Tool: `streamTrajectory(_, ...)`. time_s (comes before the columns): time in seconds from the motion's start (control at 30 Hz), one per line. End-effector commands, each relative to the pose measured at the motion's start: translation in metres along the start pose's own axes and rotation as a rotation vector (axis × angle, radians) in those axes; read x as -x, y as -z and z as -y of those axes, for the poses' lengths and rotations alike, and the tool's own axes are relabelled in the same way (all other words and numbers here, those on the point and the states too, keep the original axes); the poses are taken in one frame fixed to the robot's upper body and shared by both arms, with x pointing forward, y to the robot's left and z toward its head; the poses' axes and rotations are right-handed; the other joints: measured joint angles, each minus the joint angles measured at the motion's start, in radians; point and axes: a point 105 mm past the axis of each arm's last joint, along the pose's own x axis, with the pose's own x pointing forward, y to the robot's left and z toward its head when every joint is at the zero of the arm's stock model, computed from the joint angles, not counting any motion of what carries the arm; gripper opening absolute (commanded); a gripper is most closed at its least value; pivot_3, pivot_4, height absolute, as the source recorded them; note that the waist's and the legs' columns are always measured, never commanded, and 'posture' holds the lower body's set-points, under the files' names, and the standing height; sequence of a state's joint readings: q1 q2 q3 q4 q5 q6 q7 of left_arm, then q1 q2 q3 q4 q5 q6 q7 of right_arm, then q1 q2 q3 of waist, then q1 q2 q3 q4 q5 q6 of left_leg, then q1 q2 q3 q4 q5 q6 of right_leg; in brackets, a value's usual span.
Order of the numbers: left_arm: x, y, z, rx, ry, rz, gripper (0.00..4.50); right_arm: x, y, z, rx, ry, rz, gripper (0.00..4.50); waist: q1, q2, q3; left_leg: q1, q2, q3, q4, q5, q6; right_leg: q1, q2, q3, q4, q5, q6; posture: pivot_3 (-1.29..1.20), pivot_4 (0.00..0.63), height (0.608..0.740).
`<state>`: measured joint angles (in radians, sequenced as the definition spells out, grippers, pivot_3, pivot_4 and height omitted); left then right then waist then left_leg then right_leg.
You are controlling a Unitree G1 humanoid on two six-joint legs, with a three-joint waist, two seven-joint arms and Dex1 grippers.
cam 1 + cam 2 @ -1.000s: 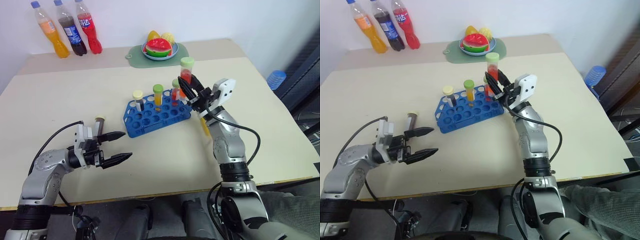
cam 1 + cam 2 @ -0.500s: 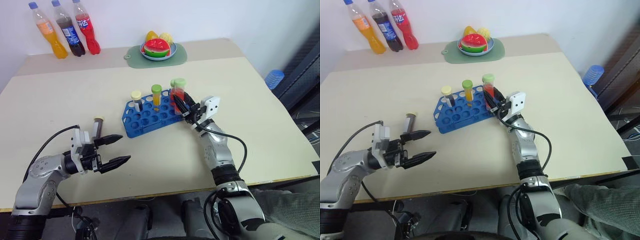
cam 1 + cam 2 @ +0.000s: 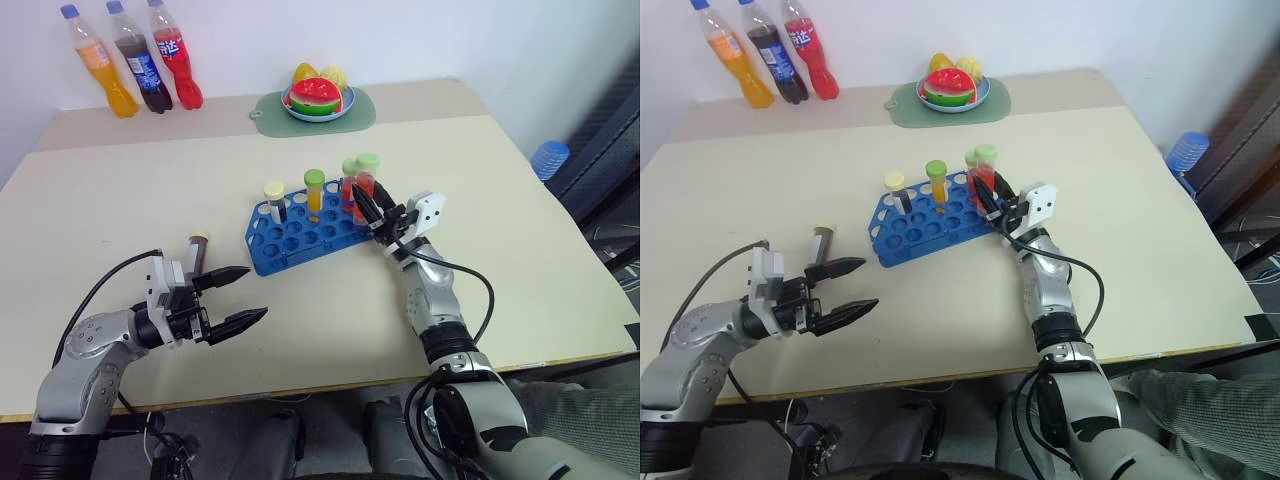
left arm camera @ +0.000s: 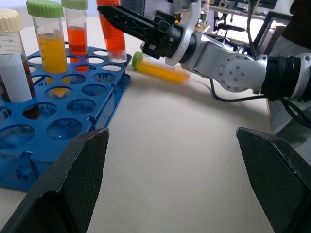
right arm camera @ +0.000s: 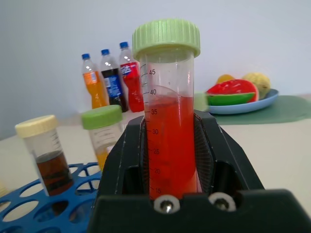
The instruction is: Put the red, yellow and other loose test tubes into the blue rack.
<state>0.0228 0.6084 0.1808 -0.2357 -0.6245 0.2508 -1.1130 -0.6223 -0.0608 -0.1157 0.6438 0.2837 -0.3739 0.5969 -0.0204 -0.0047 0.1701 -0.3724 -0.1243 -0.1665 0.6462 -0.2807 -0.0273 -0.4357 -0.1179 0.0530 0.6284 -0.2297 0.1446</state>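
Note:
My right gripper (image 3: 366, 203) is shut on a red test tube (image 5: 167, 131) with a green cap, held upright at the right end of the blue rack (image 3: 300, 245); its lower end meets the rack's top there. Three tubes stand in the rack: a brown one with a cream cap (image 3: 275, 201), a yellow one (image 3: 315, 190) and a red one (image 3: 350, 182). A yellow tube (image 4: 159, 71) lies on the table under my right arm. Near the front left, my left gripper (image 3: 255, 292) is open and holds nothing. A dark tube (image 3: 197, 256) lies on the table just behind it.
Three soda bottles (image 3: 130, 65) stand at the back left corner. A plate of fruit (image 3: 318, 96) sits on a green mat at the back middle. A blue bottle (image 3: 551, 158) is off the table's right side.
My right gripper has come down with the red tube, from above the rack to its right end. My left gripper has stayed open in the same place.

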Motion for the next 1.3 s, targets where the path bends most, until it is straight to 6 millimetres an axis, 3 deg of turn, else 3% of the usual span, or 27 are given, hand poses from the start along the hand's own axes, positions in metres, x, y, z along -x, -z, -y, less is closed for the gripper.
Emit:
streamTrajectory(0.03,-0.004,-0.009,0.001,-0.025,0.017,0.033,4.33,0.008,0.005,0.005,-0.007,0.020,-0.018,0.79,-0.001,0.000,0.000,0.000,0.000,0.000,0.000,0.000,0.000,0.000,0.000,0.000,0.000,0.000,0.000,0.00,0.150,0.740)
streamTrajectory(0.63,-0.009,-0.009,0.000,-0.023,0.034,0.038,4.33,-0.005,0.019,0.004,-0.033,0.048,-0.055,0.79,-0.002,0.000,0.000,0.001,0.000,0.000,0.000,0.000,0.000,0.001,0.000,0.000,0.000,0.000,0.000,0.00,0.150,0.740)
streamTrajectory(0.87,-0.009,-0.009,0.001,-0.020,0.032,0.039,4.33,0.000,0.018,-0.001,0.096,0.010,-0.064,4.30,-0.004,0.000,0.000,0.001,0.001,0.000,0.000,0.000,0.000,0.001,0.001,0.000,0.000,0.000,-0.001,0.00,0.150,0.740)
streamTrajectory(1.07,-0.013,-0.008,0.000,-0.019,0.037,0.044,4.33,0.015,0.002,-0.005,0.206,-0.044,-0.058,4.45,0.002,0.000,0.000,0.000,0.000,0.000,0.000,0.001,-0.001,0.000,0.001,0.000,0.000,0.000,-0.001,0.00,0.150,0.740)
streamTrajectory(1.3,-0.019,-0.006,-0.001,-0.016,0.058,0.050,4.33,0.029,-0.018,-0.002,0.184,-0.047,-0.088,4.45,0.002,0.000,0.000,0.000,0.001,0.000,0.000,0.000,0.000,0.000,0.001,0.000,0.000,0.000,-0.001,0.00,0.150,0.740)
